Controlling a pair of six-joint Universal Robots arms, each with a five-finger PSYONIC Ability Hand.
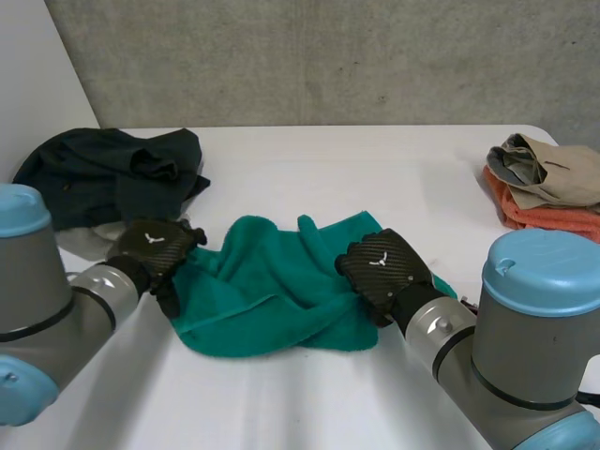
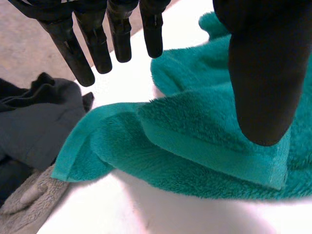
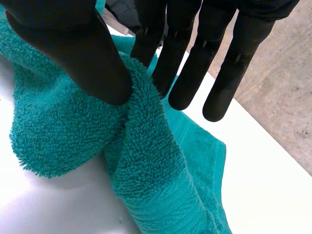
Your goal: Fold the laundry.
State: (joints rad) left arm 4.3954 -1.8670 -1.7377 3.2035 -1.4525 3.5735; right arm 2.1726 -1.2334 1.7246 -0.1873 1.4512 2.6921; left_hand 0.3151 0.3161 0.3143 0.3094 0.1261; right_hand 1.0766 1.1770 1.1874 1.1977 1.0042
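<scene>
A teal towel [image 1: 281,291] lies crumpled in the middle of the white table [image 1: 375,178]. My left hand [image 1: 155,251] hovers at the towel's left edge, open, its straight fingers [image 2: 92,46] and thumb apart above a folded towel corner [image 2: 195,141] with nothing between them. My right hand [image 1: 382,272] sits on the towel's right side. There its thumb and a finger [image 3: 148,36] pinch a raised ridge of the teal towel [image 3: 146,141], while the other fingers stay straight.
A heap of dark clothes [image 1: 112,173] lies at the back left, with a grey cloth [image 2: 29,204] beside it near my left hand. Folded beige and orange garments [image 1: 548,183] are stacked at the table's right edge.
</scene>
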